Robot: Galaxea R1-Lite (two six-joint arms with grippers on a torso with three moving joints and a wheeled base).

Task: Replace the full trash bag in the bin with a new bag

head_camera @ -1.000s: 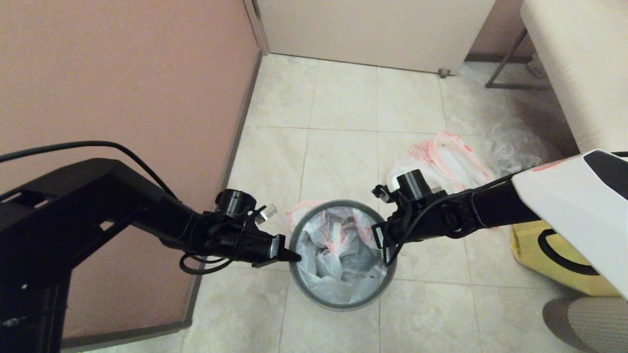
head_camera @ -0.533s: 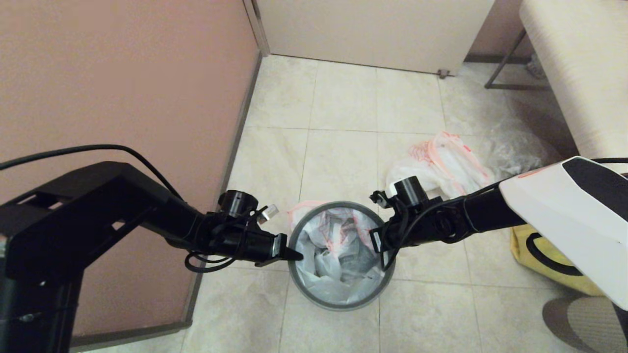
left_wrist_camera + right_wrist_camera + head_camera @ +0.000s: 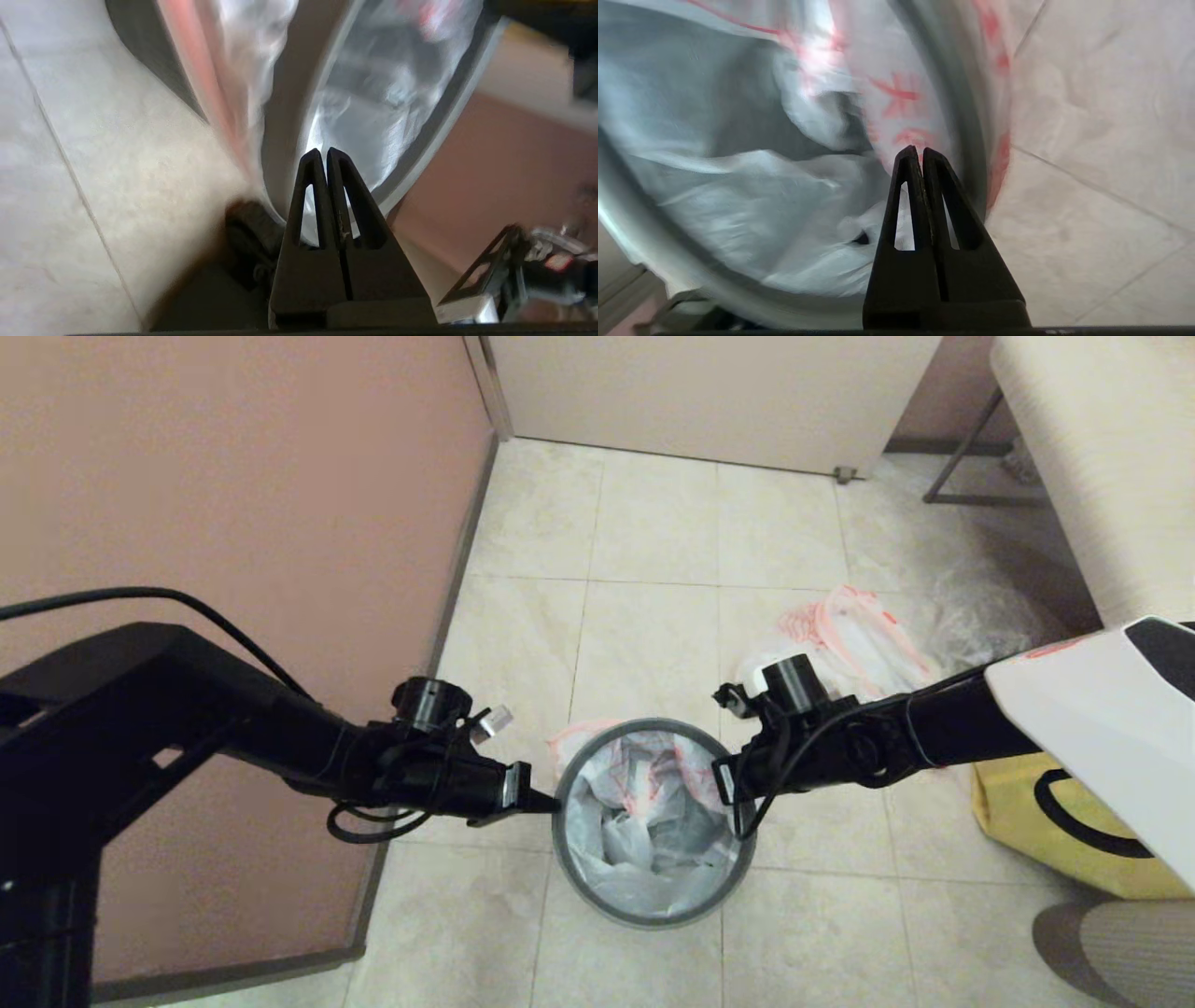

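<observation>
**Bin lined, both grippers at its rim**

Bin point(image 3: 653, 896), the small round black bucket with the grey hoop rim, sits on the tiled floor with the thin white orange-lettered new bag point(image 3: 644, 821) crumpled inside it, one flap spilling over the far edge. The full translucent white bag with the orange drawstring point(image 3: 840, 639) lies beyond the bin. My worry: the loose film slips back in, or a nudge tips the light bin. My left gripper point(image 3: 551, 803) is at the bin's left rim, right gripper point(image 3: 915, 151) just inside the right rim; both are pressed together, pinching nothing I can see.
</observation>
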